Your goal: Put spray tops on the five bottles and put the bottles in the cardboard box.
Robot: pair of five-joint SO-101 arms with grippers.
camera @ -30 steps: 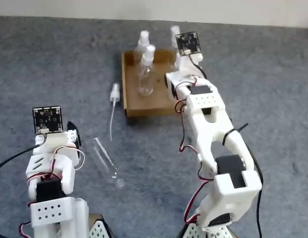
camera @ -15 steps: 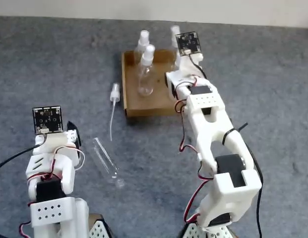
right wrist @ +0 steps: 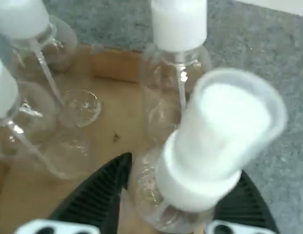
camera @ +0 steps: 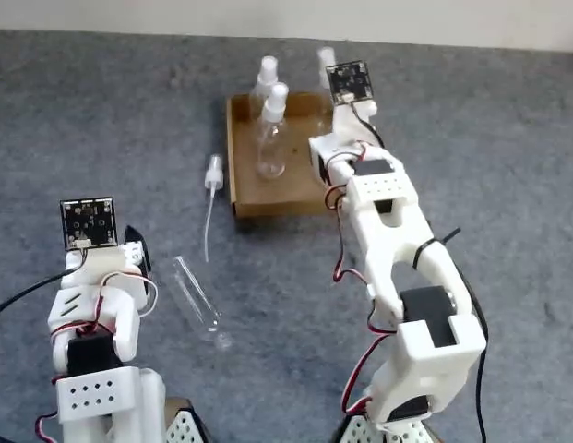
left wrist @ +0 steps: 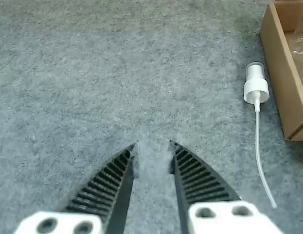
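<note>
The cardboard box [camera: 242, 189] lies at the far middle of the table, with capped clear bottles [camera: 271, 138] standing in it. My right gripper [right wrist: 183, 168] is over the box's right side, opening around a clear bottle with a white spray top [right wrist: 214, 141]. Other capped bottles [right wrist: 176, 83] stand just beyond it. A loose spray top [camera: 213, 173] with its long tube lies left of the box, also the spray top [left wrist: 255, 88] ahead of my left gripper [left wrist: 151, 146]. That gripper is slightly open over bare carpet. An uncapped bottle [camera: 197, 295] lies on its side near the left arm.
Grey carpet covers the table. The box wall [left wrist: 280, 73] stands to the side of the loose spray top. Open carpet stretches left of the box and between the two arms.
</note>
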